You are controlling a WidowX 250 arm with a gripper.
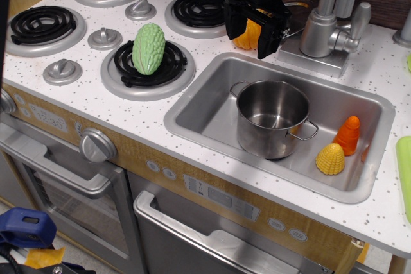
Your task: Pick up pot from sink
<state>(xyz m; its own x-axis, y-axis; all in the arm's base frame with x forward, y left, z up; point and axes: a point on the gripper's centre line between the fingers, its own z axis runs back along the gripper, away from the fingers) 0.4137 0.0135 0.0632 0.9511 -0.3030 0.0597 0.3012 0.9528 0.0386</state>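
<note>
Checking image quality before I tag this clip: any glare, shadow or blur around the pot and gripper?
In the observation.image view, the pot is sharp, with soft highlights on its rim and wall but no blown-out glare; it throws a mild shadow on the sink floor. The dark gripper, above the counter behind the sink, shows little surface detail, its jaws apart.

Bumpy pale-green toy gourd (148, 48), lying on the front right black coil burner (149, 65). Three further black coil burners (42, 25) on the white speckled countertop (77, 94), with grey round knobs (104, 38) between them. Silver-grey faucet (331, 24) at the back. Yellow toy corn (331, 159) touching an orange toy carrot (348, 135). Grey oven door handle (54, 174) below.
</note>
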